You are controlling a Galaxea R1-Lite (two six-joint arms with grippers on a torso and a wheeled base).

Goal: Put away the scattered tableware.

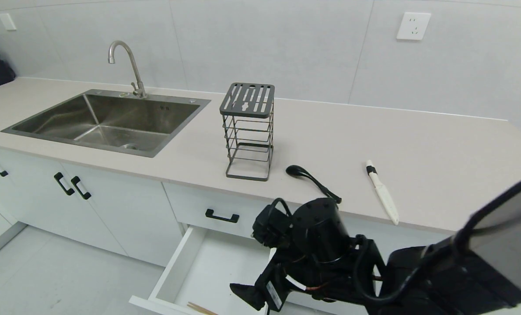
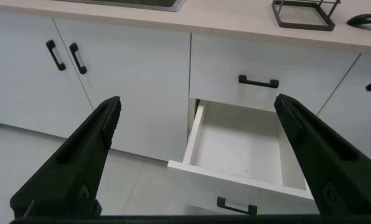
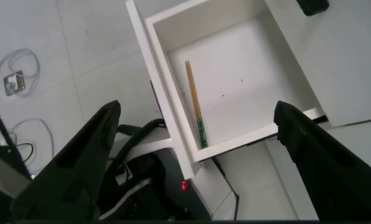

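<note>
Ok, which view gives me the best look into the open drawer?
Right wrist view: it looks down into the drawer, floor and chopsticks plain. The left wrist view shows the drawer at a slant from the front; in the head view the right arm covers part.

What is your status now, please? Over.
Left gripper open, empty. Right gripper open, above drawer. Chopsticks in drawer; spoon and knife on counter. Nothing in the way.

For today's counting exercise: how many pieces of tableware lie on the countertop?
2: a black spoon beside the wire rack, and a white knife nearer the right end of the countertop.
</note>
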